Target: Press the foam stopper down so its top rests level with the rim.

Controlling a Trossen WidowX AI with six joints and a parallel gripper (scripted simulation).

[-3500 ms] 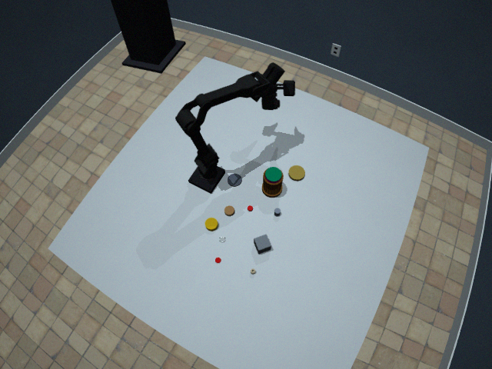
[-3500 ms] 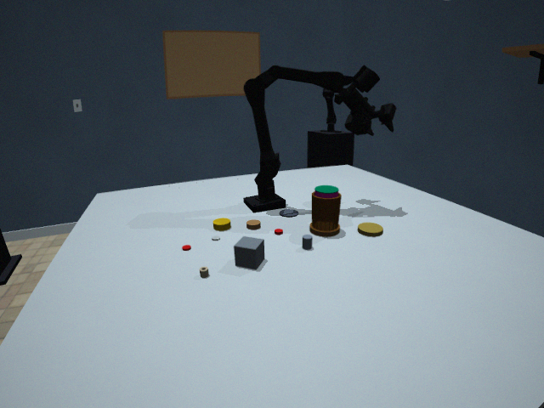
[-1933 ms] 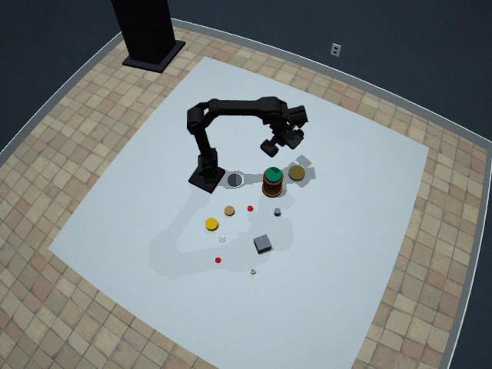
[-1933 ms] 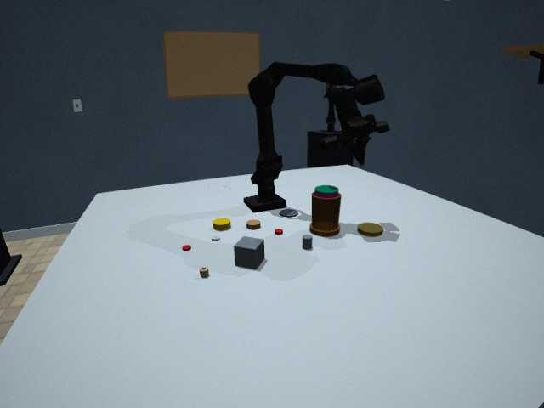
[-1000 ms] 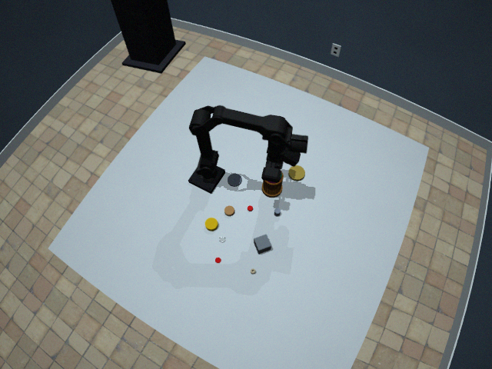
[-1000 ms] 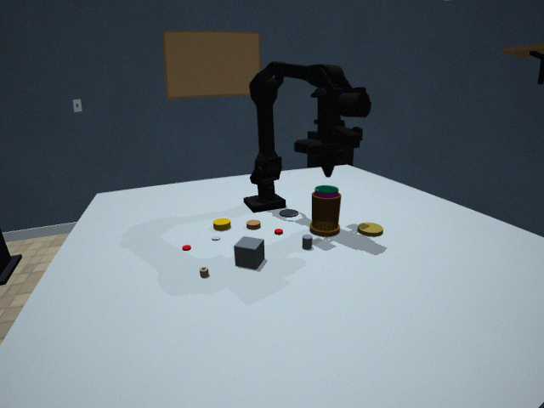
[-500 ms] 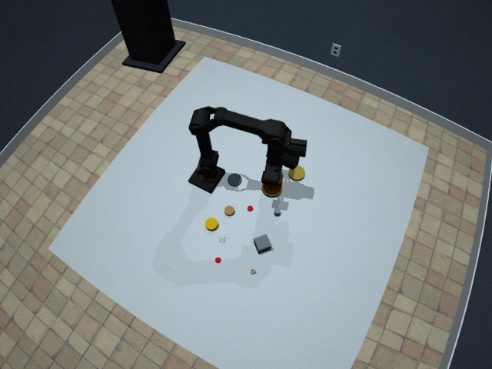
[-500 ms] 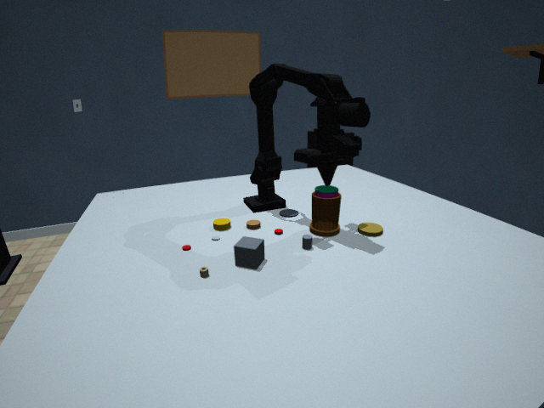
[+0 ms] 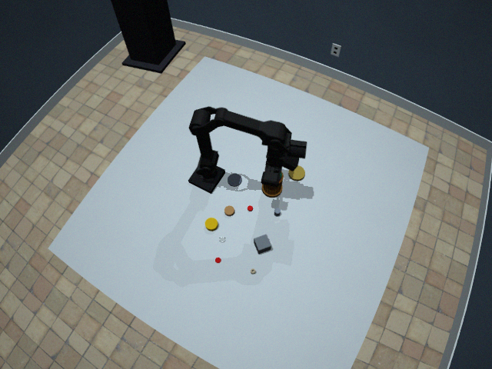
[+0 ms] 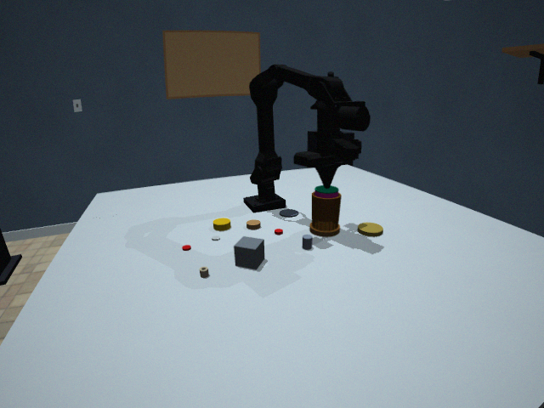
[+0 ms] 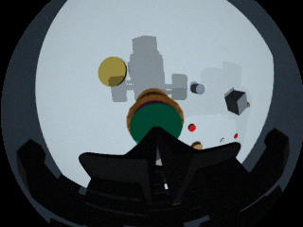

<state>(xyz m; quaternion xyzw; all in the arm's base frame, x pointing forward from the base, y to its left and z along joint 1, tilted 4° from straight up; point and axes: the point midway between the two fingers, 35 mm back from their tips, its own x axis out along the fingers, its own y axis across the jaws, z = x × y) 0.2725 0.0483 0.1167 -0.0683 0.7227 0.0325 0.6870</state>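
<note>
A brown ribbed jar (image 10: 325,213) stands upright on the white table, to the right of the arm's base. A green foam stopper (image 10: 326,189) with a purple band under it sticks up above the jar's rim. My gripper (image 10: 326,182) is shut, empty, and points straight down. Its fingertips are at the middle of the stopper's top, touching it or a hair above. In the wrist view the closed fingers (image 11: 158,140) cover part of the green stopper (image 11: 153,123). In the top view the gripper (image 9: 274,177) hides most of the jar (image 9: 272,188).
Near the jar lie a flat yellow disc (image 10: 370,229), a dark disc (image 10: 288,213) and a small grey cylinder (image 10: 307,241). Further left are a grey cube (image 10: 249,252), a yellow puck (image 10: 222,223), a tan puck (image 10: 252,224), two red buttons and a small ring.
</note>
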